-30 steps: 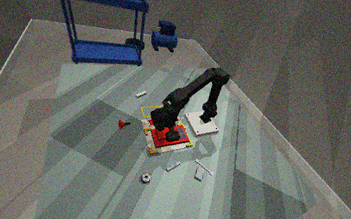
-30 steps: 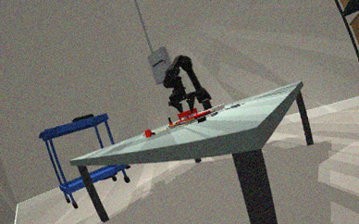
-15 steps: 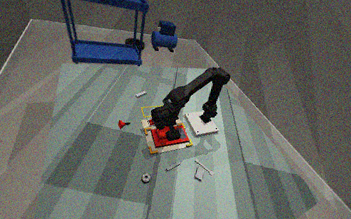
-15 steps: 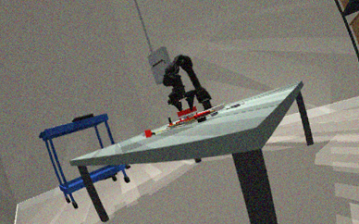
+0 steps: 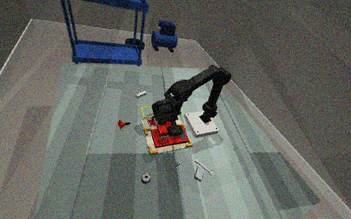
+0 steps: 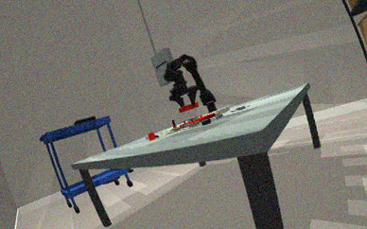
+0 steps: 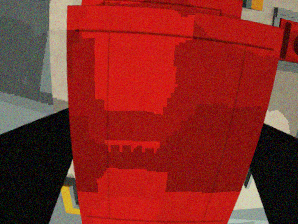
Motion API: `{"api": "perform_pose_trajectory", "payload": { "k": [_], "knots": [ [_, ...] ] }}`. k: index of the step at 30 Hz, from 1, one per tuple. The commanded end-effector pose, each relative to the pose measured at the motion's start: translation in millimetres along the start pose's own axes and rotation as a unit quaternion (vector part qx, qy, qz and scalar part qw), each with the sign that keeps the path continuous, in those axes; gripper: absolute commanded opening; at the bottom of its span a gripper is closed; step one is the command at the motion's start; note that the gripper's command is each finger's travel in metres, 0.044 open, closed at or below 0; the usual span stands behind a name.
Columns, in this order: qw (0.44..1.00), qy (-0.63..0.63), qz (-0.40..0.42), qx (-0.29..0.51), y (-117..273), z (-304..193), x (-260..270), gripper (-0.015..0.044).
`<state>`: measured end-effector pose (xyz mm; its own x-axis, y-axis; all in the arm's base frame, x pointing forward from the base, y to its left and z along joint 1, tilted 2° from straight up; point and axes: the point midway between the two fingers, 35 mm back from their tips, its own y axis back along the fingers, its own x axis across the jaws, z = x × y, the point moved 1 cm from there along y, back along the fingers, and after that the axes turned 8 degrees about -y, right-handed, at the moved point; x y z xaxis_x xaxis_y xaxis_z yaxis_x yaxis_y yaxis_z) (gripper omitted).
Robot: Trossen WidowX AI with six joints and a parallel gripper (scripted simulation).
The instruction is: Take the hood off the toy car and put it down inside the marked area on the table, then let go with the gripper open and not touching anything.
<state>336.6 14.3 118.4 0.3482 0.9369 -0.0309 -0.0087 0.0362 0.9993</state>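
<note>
My gripper is shut on the flat red hood and holds it a little above the toy car. In the wrist view the hood fills most of the frame, with my black fingers at its left and right sides. The red toy car sits on a white board with orange corner marks. The marked area, a yellow outline, lies on the table just left of and behind the car, partly hidden by my arm.
A blue cart and a small blue machine stand beyond the table's far edge. A small red part, a grey ring and white pieces lie around the car. The arm's white base is to the right.
</note>
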Motion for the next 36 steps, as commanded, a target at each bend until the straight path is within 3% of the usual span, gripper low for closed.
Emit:
{"api": "perform_pose_trajectory", "payload": {
  "k": [1,36],
  "knots": [
    [1.0,-0.002,0.003,-0.006,11,1,1,0.0],
    [1.0,-0.002,-0.001,-0.002,6,22,-110,0.0]
  ]
}}
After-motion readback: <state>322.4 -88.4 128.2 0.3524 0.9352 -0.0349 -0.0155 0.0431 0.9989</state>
